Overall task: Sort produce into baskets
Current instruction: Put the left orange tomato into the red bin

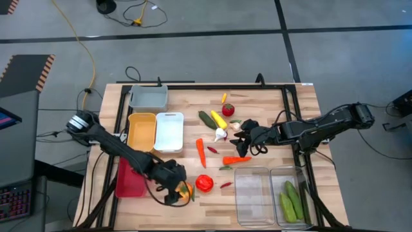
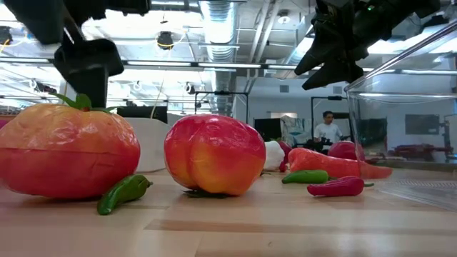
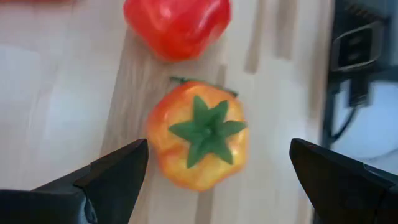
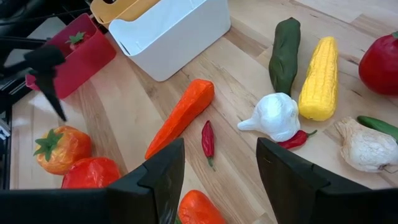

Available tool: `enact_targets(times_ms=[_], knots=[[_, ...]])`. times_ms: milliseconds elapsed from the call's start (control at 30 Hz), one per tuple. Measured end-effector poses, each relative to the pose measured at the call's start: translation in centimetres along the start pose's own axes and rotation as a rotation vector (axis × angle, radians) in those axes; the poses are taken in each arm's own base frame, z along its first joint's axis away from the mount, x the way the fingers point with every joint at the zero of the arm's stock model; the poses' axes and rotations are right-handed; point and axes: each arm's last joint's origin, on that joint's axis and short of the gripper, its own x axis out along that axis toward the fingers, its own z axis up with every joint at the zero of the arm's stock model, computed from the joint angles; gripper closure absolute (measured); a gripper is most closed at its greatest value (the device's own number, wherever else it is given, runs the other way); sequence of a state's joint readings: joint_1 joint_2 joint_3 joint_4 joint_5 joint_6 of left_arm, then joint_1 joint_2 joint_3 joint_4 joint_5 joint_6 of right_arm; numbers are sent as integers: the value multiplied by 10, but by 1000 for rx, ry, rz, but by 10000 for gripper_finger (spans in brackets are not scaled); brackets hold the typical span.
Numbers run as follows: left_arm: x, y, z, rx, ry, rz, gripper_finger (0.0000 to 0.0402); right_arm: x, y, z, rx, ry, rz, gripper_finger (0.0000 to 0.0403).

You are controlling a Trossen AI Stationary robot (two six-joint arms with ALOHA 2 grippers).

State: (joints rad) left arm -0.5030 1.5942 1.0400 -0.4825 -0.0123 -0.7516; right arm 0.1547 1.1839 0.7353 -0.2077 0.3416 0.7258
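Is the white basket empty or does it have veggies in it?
Empty. From above, the white basket shows only its bare inside; the veggies lie out on the table.

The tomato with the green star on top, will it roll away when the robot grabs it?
Probably a little. The tomato is round and glossy, so it may slip or roll. The open left gripper has a finger on each side of it, which should trap it. It looks like light plastic.

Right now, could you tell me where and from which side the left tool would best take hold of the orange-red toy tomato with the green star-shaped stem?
Grip the orange-red toy tomato across its round middle, coming straight down from above. It sits upright with its green stem facing the left tool, whose open fingers already sit either side of it. The red toy pepper lies close on one side, so I would probably close across the free sides.
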Motion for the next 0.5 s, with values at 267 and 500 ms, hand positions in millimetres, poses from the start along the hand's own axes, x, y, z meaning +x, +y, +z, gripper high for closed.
enact_targets(times_ms=[267,500], knots=[[30,-9,10,36,64,83,23,0,0,0,-1,1,0,178],[43,-6,6,13,108,103,23,0,0,0,-1,1,0,178]])
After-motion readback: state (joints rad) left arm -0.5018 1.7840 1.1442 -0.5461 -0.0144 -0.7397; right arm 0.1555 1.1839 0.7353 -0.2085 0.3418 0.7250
